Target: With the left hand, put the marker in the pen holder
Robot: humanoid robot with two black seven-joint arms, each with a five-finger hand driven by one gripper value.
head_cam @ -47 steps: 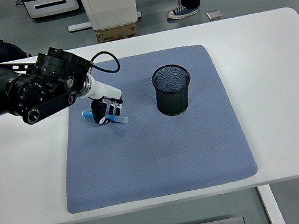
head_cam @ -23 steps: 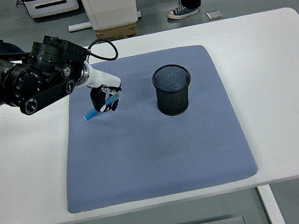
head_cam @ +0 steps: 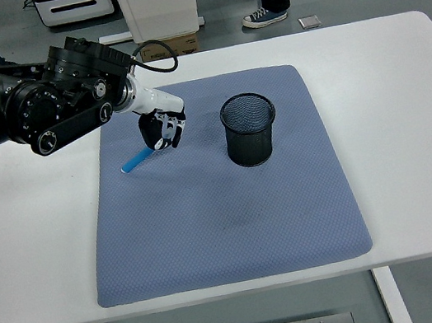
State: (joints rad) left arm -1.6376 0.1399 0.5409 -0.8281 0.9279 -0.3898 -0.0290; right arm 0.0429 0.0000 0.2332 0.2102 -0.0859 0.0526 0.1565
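In the head view, the left hand, black and white with five fingers, has its fingers curled around one end of the slim blue marker. The marker slants down and away to the hand's left, its free tip low over the blue-grey textured mat; whether that tip touches the mat is hard to tell at this size. The black wire-mesh pen holder stands upright on the mat to the hand's right, near but apart from it. The right hand is not in view.

The marker is held near its end and slanted, so I judge it could swing or slip on the way. If it arrives tilted, it may catch the rim and tip the light holder over on the white table.
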